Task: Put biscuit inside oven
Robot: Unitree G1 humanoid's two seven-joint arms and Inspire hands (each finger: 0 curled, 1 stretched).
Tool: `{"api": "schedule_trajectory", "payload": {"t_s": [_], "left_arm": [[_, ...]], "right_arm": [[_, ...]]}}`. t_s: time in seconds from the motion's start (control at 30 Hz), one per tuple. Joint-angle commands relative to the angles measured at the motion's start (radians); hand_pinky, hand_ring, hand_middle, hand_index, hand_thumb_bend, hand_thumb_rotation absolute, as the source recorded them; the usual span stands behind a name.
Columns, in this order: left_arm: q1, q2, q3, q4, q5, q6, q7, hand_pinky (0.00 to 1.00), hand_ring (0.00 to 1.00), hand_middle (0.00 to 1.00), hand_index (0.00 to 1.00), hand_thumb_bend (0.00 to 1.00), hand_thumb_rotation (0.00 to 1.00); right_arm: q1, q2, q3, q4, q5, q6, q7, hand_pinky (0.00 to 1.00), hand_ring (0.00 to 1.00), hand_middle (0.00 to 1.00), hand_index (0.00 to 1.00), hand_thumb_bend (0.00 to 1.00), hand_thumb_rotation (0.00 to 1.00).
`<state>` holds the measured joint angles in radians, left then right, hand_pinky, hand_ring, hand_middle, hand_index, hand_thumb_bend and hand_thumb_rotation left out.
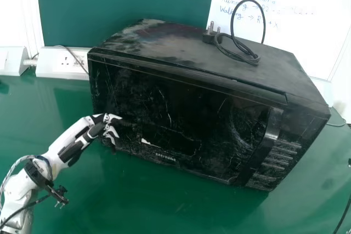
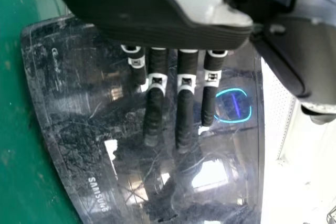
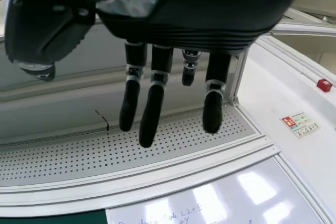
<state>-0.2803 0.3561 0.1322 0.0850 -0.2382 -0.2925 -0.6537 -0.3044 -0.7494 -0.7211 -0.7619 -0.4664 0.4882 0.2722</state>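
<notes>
One left hand [image 1: 97,129], fingers [image 2: 153,116] extended, near oven [image 1: 203,108]

My left forearm [image 1: 19,193] runs off the head view's corner, and the frame crops my left hand [image 1: 94,130] in the left wrist view, as it crops my right hand [image 3: 199,9] in the right one. The oven [image 1: 164,42] keeps its inside from me behind a dark door [image 1: 181,113], and covers part of the wall trunking [image 1: 49,61] and one end of the cord [image 1: 254,61]. The whiteboard [image 1: 299,20] is cut off too, and the wall sign's [image 3: 300,124] print is too small for me
</notes>
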Motion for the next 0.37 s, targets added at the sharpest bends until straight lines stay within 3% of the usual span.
{"api": "schedule_trajectory", "payload": {"t_s": [0.0,0.2,0.33], "left_arm": [[0.014,0.008,-0.008,-0.004,0.008,0.009,0.014,0.26,0.30,0.41,0.72,0.67,0.20],[0.010,0.011,0.004,0.019,-0.001,0.008,0.024,0.25,0.30,0.41,0.71,0.67,0.18],[0.000,0.004,0.024,0.063,-0.008,-0.023,0.041,0.25,0.30,0.40,0.69,0.70,0.23]], "right_arm": [[-0.006,-0.003,-0.012,0.003,0.012,-0.003,-0.013,0.22,0.30,0.42,0.52,0.78,0.43],[0.005,-0.008,0.001,-0.011,-0.019,0.007,-0.025,0.20,0.28,0.38,0.52,0.81,0.45],[0.002,-0.009,0.008,-0.013,-0.033,0.013,-0.025,0.18,0.27,0.38,0.51,0.81,0.46]]}}
